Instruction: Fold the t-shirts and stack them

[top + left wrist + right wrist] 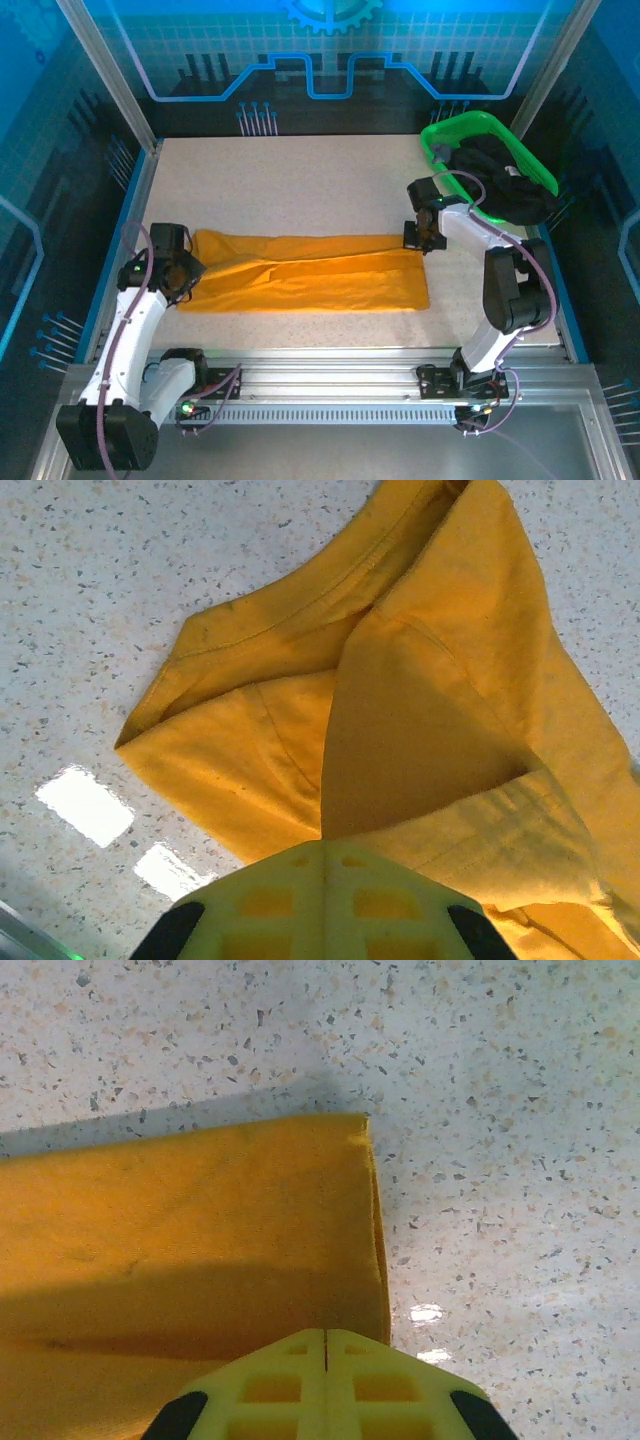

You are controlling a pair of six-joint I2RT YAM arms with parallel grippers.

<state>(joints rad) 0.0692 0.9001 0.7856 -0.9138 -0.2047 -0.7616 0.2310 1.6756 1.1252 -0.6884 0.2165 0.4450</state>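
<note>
The t-shirt (305, 272) is lying as a folded strip, its long axis running left to right between the arms. The left gripper (192, 268) is pinching a tented fold at the left end. The right gripper (424, 240) is sitting closed at the far right corner, and it is unclear whether it is gripping cloth.

place: robot lab cell | evidence: aluminium frame posts (110, 70), blue printed backdrop panels (200, 40), speckled tabletop (300, 190)
</note>
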